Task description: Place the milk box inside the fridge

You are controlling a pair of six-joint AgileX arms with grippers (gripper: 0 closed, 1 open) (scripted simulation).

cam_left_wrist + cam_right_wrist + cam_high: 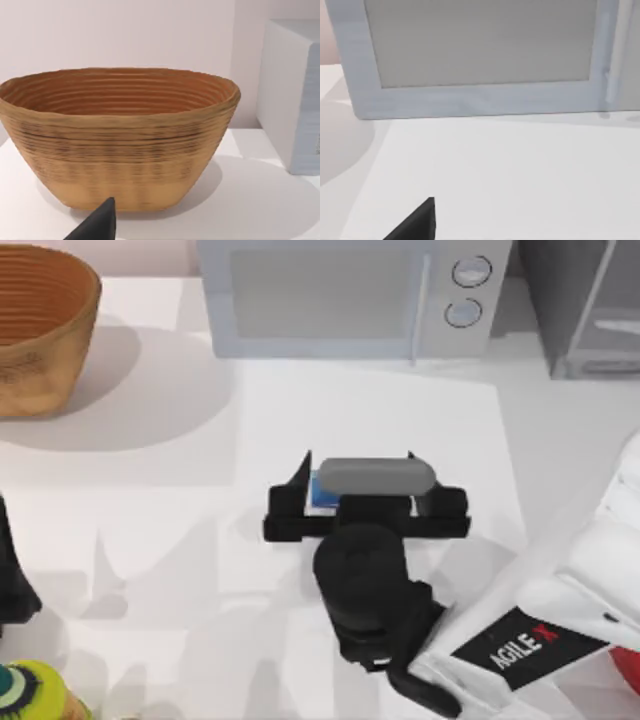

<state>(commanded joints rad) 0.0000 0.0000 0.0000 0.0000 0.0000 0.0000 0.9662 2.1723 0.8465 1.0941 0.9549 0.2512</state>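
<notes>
Right end effector (358,488), matte black, straddling small blue milk box (324,490)

Basket (35,330) sits at the desk's (360,410) far left corner, microwave (350,295) along the far edge, fridge (590,305) at the far right corner.

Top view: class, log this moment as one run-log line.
right gripper: over milk box, table centre | grip: cannot tell | fridge: far right | left arm: parked at left edge | stage: box not yet in fridge

Blue milk box (322,490) at mid-table, mostly hidden; grey fridge (585,305) at the far right corner.
</notes>
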